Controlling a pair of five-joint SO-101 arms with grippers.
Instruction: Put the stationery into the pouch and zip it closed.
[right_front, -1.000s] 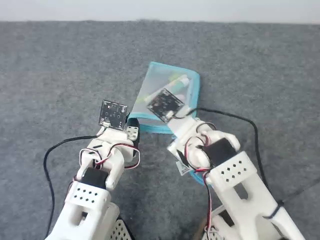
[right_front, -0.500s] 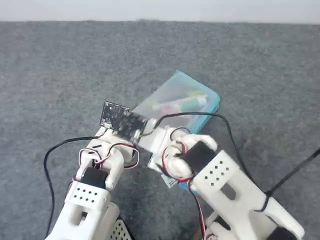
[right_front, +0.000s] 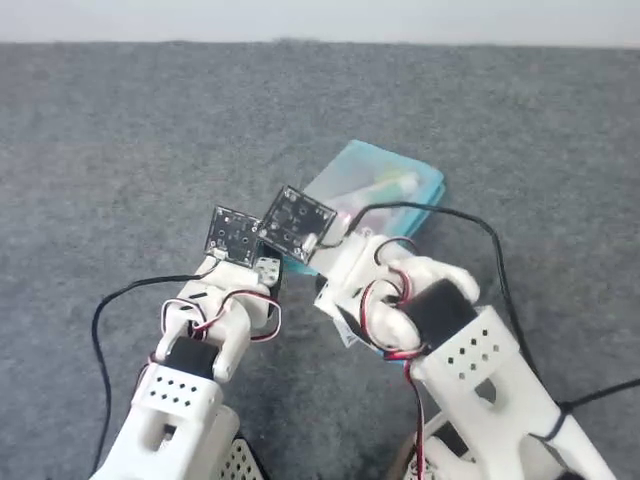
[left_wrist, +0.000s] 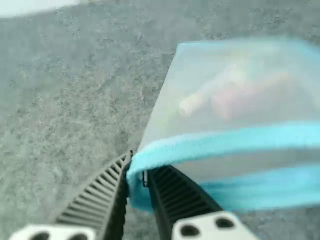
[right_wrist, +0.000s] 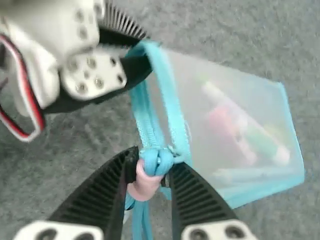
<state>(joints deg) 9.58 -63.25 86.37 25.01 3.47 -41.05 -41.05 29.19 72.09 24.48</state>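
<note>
Surface is a grey felt-like carpet (right_front: 120, 130) covering the whole table. A pale strip of wall (right_front: 320, 18) runs along the far edge in the high view. Black cables (right_front: 97, 330) loop off both arms over the carpet.

The pouch (right_front: 372, 176) sits at mid-table, just beyond the two arms. It is translucent with cyan trim. In the high view its long axis runs diagonally, with the near end by the grippers and the far end toward the right and away from the arms. The stationery (right_front: 388, 187) is inside, lying roughly along that same axis. The right wrist view shows a pink marker (right_wrist: 224, 124) and a green one (right_wrist: 261, 141) side by side, seen through the clear wall.

The left gripper (left_wrist: 136, 172) is at the pouch's near corner, fingers pressed together on the cyan edge band (left_wrist: 225, 142) and pinching it. From that corner the band stretches away across the pouch side.

The right gripper (right_wrist: 150, 165) is at the same near end, just beside the left one. Its fingers are closed on the pink zipper pull (right_wrist: 142, 181), with the cyan slider (right_wrist: 157, 157) right at the fingertips. The zipper track (right_wrist: 145, 112) runs straight from the slider up to the corner held by the left gripper, so both grippers are on one edge, close together. How much of the zipper is shut cannot be told.
</note>
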